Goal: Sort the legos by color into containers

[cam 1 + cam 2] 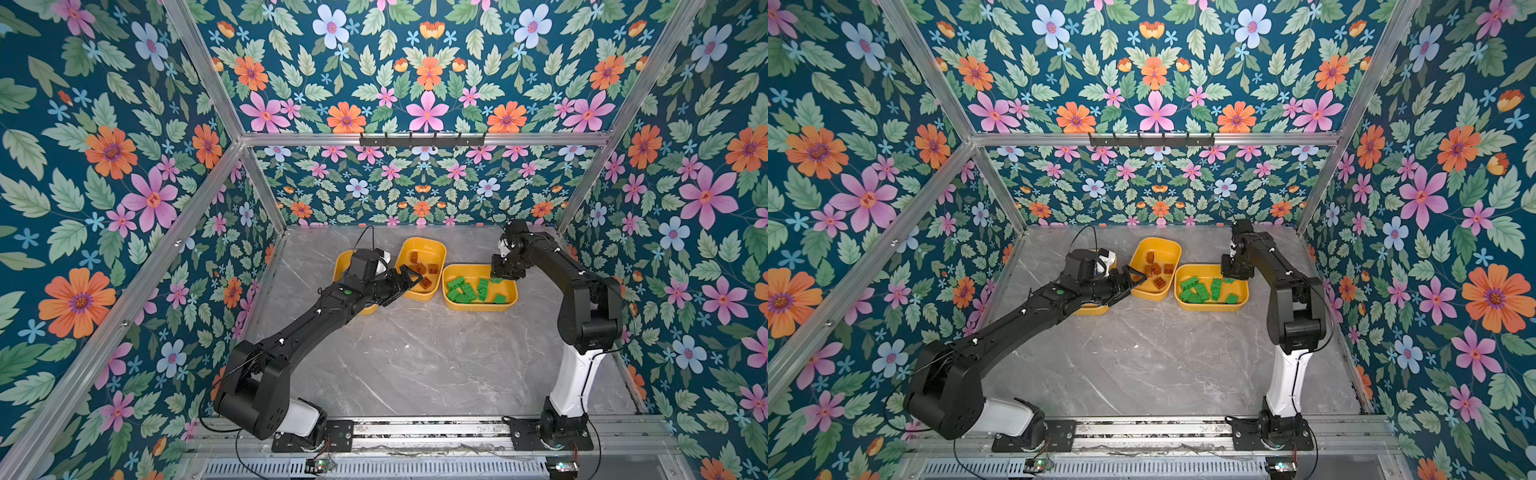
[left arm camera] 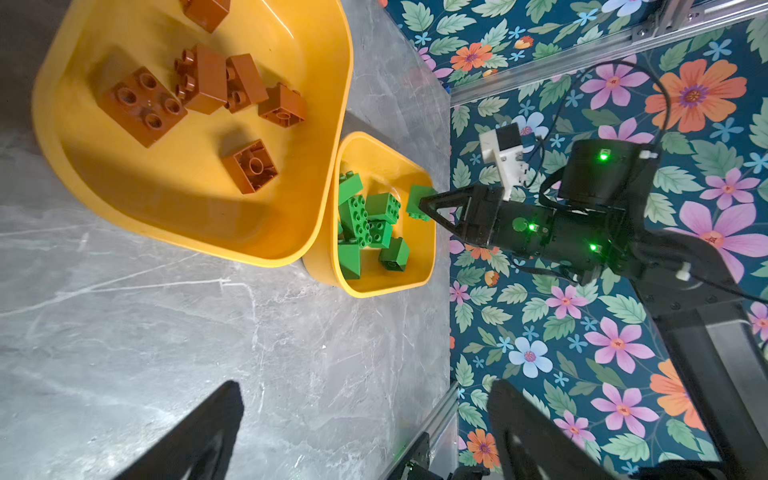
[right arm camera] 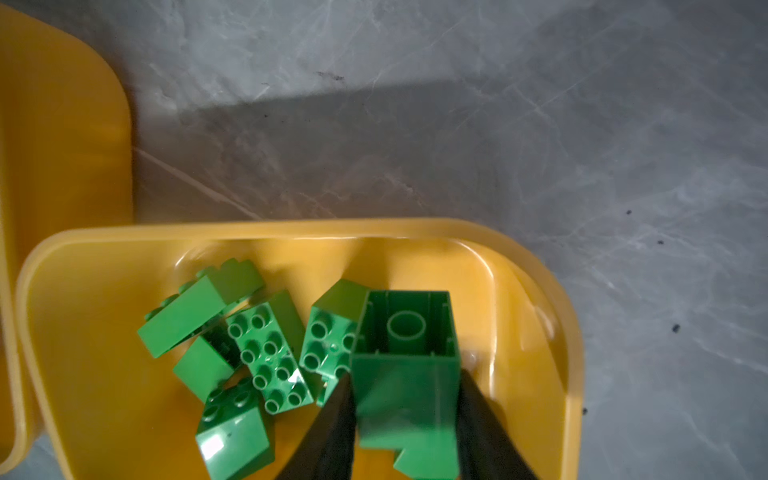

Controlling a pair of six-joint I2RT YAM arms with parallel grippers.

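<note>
"While the left gripper (image 1: 409, 283) hangs spread wide and empty by the middle tub (image 1: 422, 296) in both top views, where is the right gripper (image 1: 500, 277)?"

"Over the green tub (image 1: 478, 308), which sits just beside the middle one. The third tub (image 1: 341, 262) is mostly hidden by the left arm."

"And the left wrist view?"

"It shows brown legos (image 2: 141, 106) in the middle tub, and a green brick (image 2: 415, 200) at the right gripper's tips, above the green tub near its rim."

"The right wrist view?"

"Both fingers (image 3: 332, 428) pinch that brick's flat sides. Its hollow underside faces the camera, above the green legos (image 3: 266, 349). It looks light, rigid and glossy, so the flat sides are the place to grip, never the studs."
</note>
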